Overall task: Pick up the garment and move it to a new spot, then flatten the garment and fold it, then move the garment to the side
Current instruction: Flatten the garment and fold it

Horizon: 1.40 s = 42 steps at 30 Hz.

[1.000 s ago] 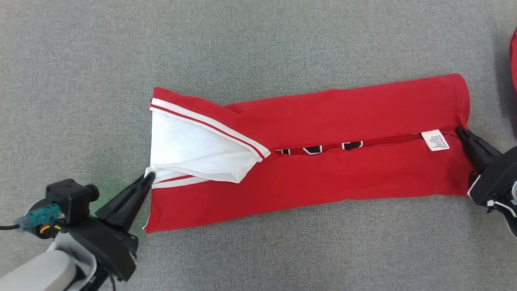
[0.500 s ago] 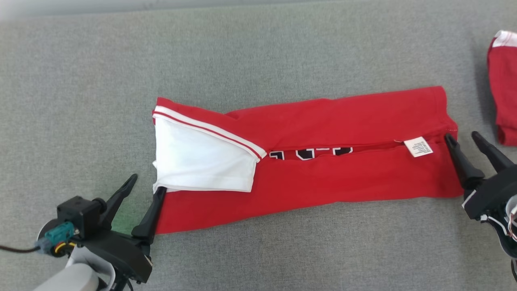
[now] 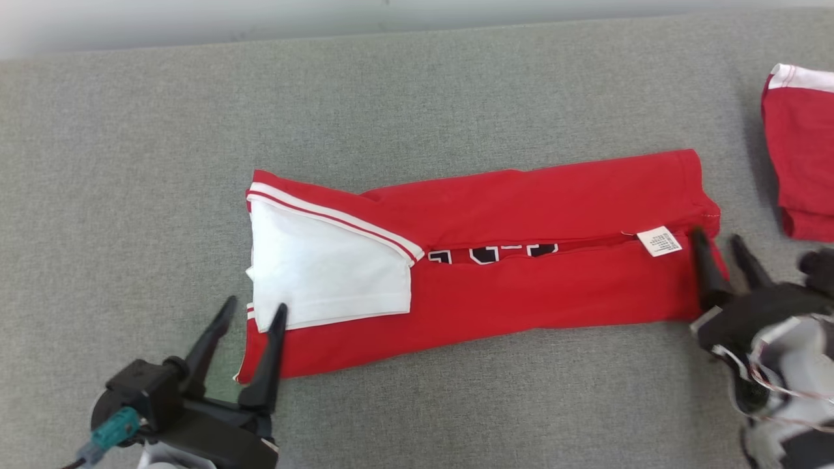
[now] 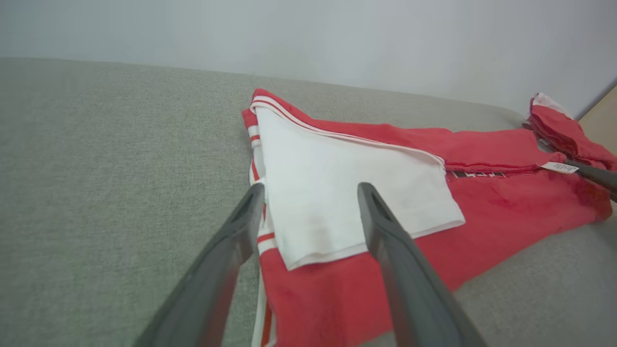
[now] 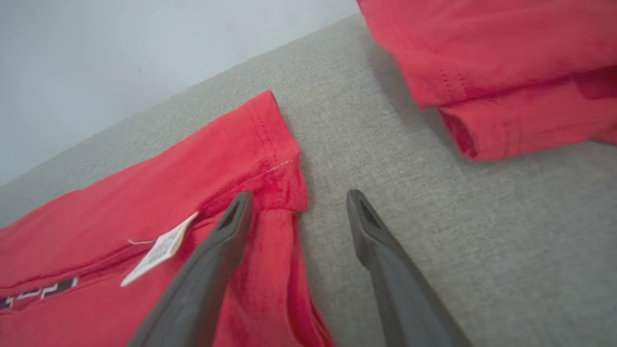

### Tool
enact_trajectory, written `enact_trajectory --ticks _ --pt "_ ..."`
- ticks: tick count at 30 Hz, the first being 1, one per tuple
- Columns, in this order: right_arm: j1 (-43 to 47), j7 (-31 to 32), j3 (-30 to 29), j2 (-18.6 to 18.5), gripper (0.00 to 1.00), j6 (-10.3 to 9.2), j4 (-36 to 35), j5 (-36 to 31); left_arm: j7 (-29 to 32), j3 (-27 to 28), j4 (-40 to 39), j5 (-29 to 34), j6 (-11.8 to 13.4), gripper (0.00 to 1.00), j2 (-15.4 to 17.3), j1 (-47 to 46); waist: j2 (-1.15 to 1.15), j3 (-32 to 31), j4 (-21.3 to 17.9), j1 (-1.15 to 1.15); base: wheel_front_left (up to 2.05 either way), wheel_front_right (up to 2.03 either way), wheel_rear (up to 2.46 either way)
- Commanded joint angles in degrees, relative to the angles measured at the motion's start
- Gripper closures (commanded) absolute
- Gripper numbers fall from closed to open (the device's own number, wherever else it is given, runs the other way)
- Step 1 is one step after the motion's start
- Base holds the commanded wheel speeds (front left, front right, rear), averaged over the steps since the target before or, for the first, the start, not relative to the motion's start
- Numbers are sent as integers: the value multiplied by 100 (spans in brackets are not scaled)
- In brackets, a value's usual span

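Note:
The red garment (image 3: 521, 286) lies folded into a long band across the grey surface, both long sides turned in to meet along the middle. A white sleeve panel (image 3: 326, 273) covers its left end and a white label (image 3: 659, 241) sits near its right end. My left gripper (image 3: 255, 305) is open just above the near left corner; its fingers straddle the white panel's edge in the left wrist view (image 4: 312, 187). My right gripper (image 3: 717, 236) is open at the right end, one finger over the red hem and one over bare surface (image 5: 300, 194). Neither holds anything.
A second folded red garment (image 3: 801, 150) with a white band lies at the far right, close to my right gripper, and also shows in the right wrist view (image 5: 482, 58). The grey fabric surface (image 3: 456, 85) ends at a pale wall along the top.
Both grippers were shut on the garment's ends and have opened, letting go. The garment has settled flat. The camera has tilted, shifting the whole picture down.

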Motion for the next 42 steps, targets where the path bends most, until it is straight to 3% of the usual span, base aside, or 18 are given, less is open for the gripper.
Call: enact_trajectory --ticks 1,14,22,28,35,36,38,39,42 --pt "-119 -53 40 38 0 1 95 72 -23 17 8 83 -45 0 -24 78 0 20 26 0 0 0 0" --pt "-798 -798 544 460 0 1 1831 405 -24 212 149 649 -389 0 -360 297 0 34 229 0 0 0 0" --pt "-468 -1081 412 -28 0 -3 1327 909 -25 335 118 815 -474 0 -395 519 0 -37 217 0 0 0 0" --pt "-407 -1104 509 11 0 -3 1086 955 -25 387 102 885 -486 0 -433 592 0 -117 122 0 0 0 0" --pt "-671 -984 815 226 0 -3 1552 960 -25 347 147 948 -484 0 -455 578 0 -216 93 0 0 0 0" --pt "-708 -957 861 255 4 -2 1636 980 -25 344 149 952 -488 0 -459 585 0 -227 97 0 0 0 0" --pt "-778 -951 919 304 44 -2 1824 1022 -25 347 155 954 -489 0 -466 604 0 -254 104 0 0 0 0" --pt "-804 -953 934 324 51 -2 1908 1061 -25 345 157 954 -486 0 -474 613 0 -268 111 0 0 0 0" --pt "-907 -974 991 335 59 -2 2093 1178 -25 335 139 972 -469 0 -492 642 0 -293 133 0 0 0 0"
